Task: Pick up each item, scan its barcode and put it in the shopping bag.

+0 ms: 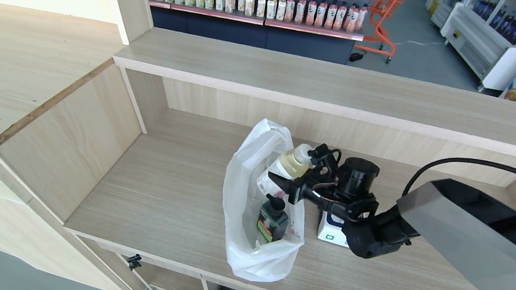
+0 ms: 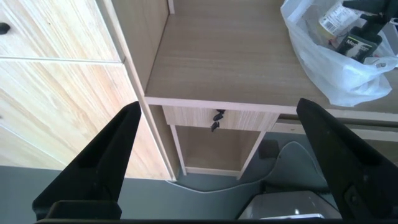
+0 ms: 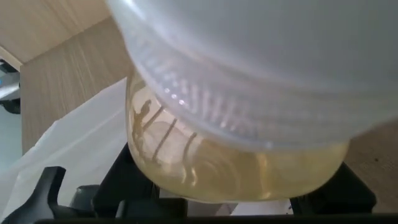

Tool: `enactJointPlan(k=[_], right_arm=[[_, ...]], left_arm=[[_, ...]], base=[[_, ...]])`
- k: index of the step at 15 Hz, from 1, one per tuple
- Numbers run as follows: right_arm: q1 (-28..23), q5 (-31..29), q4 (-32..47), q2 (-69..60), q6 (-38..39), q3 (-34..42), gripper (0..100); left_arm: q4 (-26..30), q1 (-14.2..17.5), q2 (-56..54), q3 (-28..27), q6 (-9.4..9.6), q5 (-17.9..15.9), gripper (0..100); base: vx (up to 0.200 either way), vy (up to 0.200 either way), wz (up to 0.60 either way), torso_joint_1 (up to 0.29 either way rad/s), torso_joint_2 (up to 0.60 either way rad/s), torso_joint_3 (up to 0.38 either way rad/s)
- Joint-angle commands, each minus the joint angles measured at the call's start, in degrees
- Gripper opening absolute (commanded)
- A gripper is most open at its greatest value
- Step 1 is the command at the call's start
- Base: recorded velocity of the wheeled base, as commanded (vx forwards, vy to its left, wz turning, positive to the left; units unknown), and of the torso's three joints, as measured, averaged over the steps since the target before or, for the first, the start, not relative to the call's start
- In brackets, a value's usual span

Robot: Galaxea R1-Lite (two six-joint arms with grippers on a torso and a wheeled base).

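Observation:
My right gripper (image 1: 298, 174) is shut on a clear bottle (image 1: 292, 163) of pale yellow drink with a white cap, held tilted over the mouth of the white plastic shopping bag (image 1: 249, 200). The right wrist view looks down along the bottle (image 3: 236, 168) from just behind its cap (image 3: 267, 68). Inside the bag stands a dark bottle (image 1: 272, 221) with a black cap. My left gripper (image 2: 217, 109) is open and holds nothing, hanging off to the left above the counter's front edge. From there the bag (image 2: 336, 68) and the dark bottle (image 2: 359, 43) show.
The bag stands on a recessed wooden counter (image 1: 169, 193) with a raised ledge behind and a side wall on the left. A small white scanner box (image 1: 329, 230) sits just right of the bag, partly hidden by my right wrist. Drawers (image 2: 217, 118) lie below the counter.

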Motion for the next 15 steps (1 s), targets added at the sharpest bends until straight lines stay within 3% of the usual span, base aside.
enactJointPlan(k=[1,2,3,6,9,13,15], right_arm=[[0.25,-0.08,-0.2,2.66,-0.61,-0.53,0],[0.33,0.0,-0.2,2.74,-0.69,-0.8,0],[0.25,0.09,-0.2,2.66,-0.69,-0.88,100],[-0.02,0.09,-0.46,1.51,-0.78,-0.71,100],[-0.19,0.18,0.33,-8.77,2.12,5.88,100],[-6.87,3.34,6.39,-39.62,4.23,34.45,100],[-12.23,5.45,13.25,-58.69,5.28,47.37,100]], left_arm=[[0.0,0.01,-0.02,-0.01,0.01,0.01,100],[0.0,0.01,-0.02,0.07,0.01,0.01,100],[0.0,0.01,-0.02,-0.01,0.01,0.01,100],[0.0,0.01,-0.02,0.07,0.01,0.01,100],[0.0,0.01,-0.02,-0.01,0.01,0.01,100],[0.0,0.01,-0.02,-0.01,0.01,0.01,100],[0.0,0.01,-0.02,-0.01,0.01,0.01,100]], base=[[0.0,0.0,0.0,0.0,0.0,0.0],[0.0,0.0,0.0,0.0,0.0,0.0],[0.0,0.0,0.0,0.0,0.0,0.0],[0.0,0.0,0.0,0.0,0.0,0.0],[0.0,0.0,0.0,0.0,0.0,0.0],[0.0,0.0,0.0,0.0,0.0,0.0],[0.0,0.0,0.0,0.0,0.0,0.0]])
